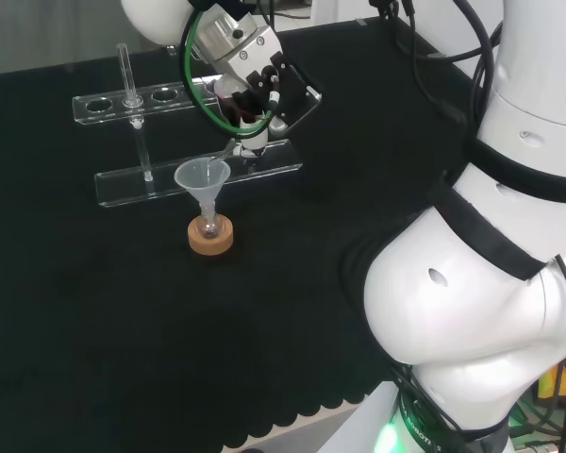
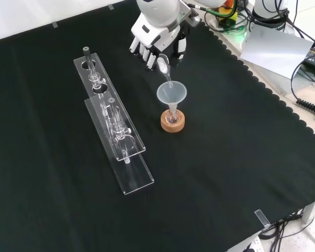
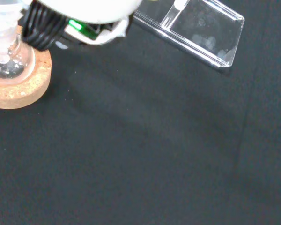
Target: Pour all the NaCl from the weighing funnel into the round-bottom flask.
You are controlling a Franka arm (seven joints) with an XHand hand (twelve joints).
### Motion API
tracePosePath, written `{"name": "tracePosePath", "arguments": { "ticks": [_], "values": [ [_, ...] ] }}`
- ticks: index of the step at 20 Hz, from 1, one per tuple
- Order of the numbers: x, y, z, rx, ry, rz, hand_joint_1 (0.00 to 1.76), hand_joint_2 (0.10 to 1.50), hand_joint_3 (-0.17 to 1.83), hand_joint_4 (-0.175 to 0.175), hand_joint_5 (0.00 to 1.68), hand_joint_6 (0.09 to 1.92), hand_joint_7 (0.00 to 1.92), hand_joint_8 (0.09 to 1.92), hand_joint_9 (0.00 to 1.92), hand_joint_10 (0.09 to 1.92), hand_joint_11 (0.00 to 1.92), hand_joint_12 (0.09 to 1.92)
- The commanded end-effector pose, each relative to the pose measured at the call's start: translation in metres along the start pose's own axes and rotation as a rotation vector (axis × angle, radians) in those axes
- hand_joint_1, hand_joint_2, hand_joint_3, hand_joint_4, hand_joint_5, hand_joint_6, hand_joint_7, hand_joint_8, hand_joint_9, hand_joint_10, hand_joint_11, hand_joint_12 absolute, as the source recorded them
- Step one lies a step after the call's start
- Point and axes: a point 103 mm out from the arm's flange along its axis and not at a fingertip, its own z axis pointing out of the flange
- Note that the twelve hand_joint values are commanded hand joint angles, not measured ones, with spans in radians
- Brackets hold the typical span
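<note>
No writing or label can be read on any piece. One cork ring [image 2: 172,122] lies on the black cloth [image 2: 226,168], and I use it as the landmark. On it stands one small round-bottom flask [image 2: 172,117], and one clear funnel [image 2: 171,93] sits in the neck of the flask. Directly above the cork ring in the front view, the hand [image 2: 158,39] has its fingers curled around one weighing funnel [image 2: 165,70]. This piece is tilted, and its thin spout points down into the mouth of the clear funnel. How much salt is inside, I cannot tell. To the left of the cork ring in the front view stands one clear rack [image 2: 114,126] with two long plates and several holes. One thin tube [image 1: 125,75] stands upright in the rack in the head view. In the wrist view the cork ring [image 3: 18,86] is close, with the flask [image 3: 5,56] on it.
</note>
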Motion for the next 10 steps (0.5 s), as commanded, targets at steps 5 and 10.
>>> {"name": "tracePosePath", "arguments": {
  "ticks": [5, 10],
  "values": [
    [0.0055, 0.0022, -0.0069, 0.012, -0.056, 0.000, 1.09, 0.63, 0.86, 0.175, 1.11, 1.04, 0.98, 0.72, 1.03, 0.54, 0.54, 1.27],
    [0.0088, 0.0042, -0.0098, 0.021, -0.076, -0.002, 1.09, 0.63, 0.86, 0.175, 1.11, 1.04, 0.98, 0.72, 1.03, 0.54, 0.53, 1.27]
  ]
}}
